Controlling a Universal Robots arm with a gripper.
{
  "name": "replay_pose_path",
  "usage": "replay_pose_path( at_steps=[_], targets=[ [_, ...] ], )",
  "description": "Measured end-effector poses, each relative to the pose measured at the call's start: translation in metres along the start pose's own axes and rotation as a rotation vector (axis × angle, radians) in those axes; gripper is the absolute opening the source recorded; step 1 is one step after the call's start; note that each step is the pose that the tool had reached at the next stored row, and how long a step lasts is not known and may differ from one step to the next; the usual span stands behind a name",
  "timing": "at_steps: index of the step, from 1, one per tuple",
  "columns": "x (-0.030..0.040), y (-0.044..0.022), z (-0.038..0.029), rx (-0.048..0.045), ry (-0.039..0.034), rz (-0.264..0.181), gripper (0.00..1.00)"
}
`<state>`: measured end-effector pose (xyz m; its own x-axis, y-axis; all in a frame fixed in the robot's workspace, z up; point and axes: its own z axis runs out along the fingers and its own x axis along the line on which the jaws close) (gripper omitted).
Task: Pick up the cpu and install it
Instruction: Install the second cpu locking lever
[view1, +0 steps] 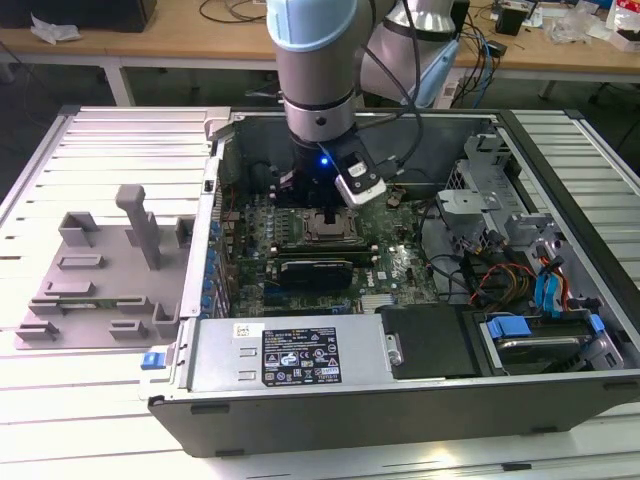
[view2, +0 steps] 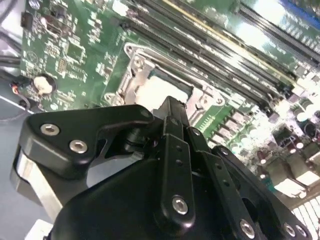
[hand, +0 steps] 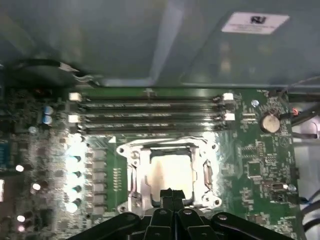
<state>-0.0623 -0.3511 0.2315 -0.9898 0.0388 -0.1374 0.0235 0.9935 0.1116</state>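
The cpu (hand: 172, 172), a pale silvery square, lies flat inside the metal frame of the motherboard socket (hand: 134, 172); it is also in the second wrist view (view2: 162, 90). My gripper (hand: 170, 196) hangs just above the cpu's near edge with its black fingers (view2: 170, 112) pressed together and nothing between them. In the exterior view the gripper (view1: 326, 207) stands upright inside the open computer case, directly over the socket (view1: 328, 230).
Several long memory slots (hand: 150, 115) run beside the socket, and a coin battery (hand: 270, 122) sits near them. The case wall (view1: 215, 130), power supply (view1: 290, 355), drive cage (view1: 540, 340) and loose cables (view1: 470, 265) surround the board. A grey fixture (view1: 100, 270) lies outside the case, on the exterior view's left.
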Motion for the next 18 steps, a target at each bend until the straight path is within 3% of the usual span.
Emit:
replay_pose_path(
  at_steps=[1, 2, 3, 4, 6, 8, 9, 18],
  targets=[
    [-0.0033, 0.0011, 0.0006, 0.0116, 0.0035, -0.001, 0.11],
    [-0.0035, 0.0011, 0.0007, 0.0121, 0.0046, -0.001, 0.11],
    [-0.0069, 0.0012, 0.0013, 0.0140, 0.0531, 0.004, 0.11],
    [-0.0085, 0.0013, 0.0015, 0.0153, 0.0886, 0.007, 0.11],
    [-0.0111, 0.0019, 0.0020, 0.0154, 0.0891, 0.007, 0.11],
    [-0.0209, 0.0031, 0.0035, 0.0154, 0.0891, 0.007, 0.11],
    [-0.0223, 0.0045, 0.0038, 0.0154, 0.0892, 0.008, 0.11],
    [-0.0227, 0.0058, 0.0012, 0.0181, 0.0892, 0.007, 0.11]
  ],
)
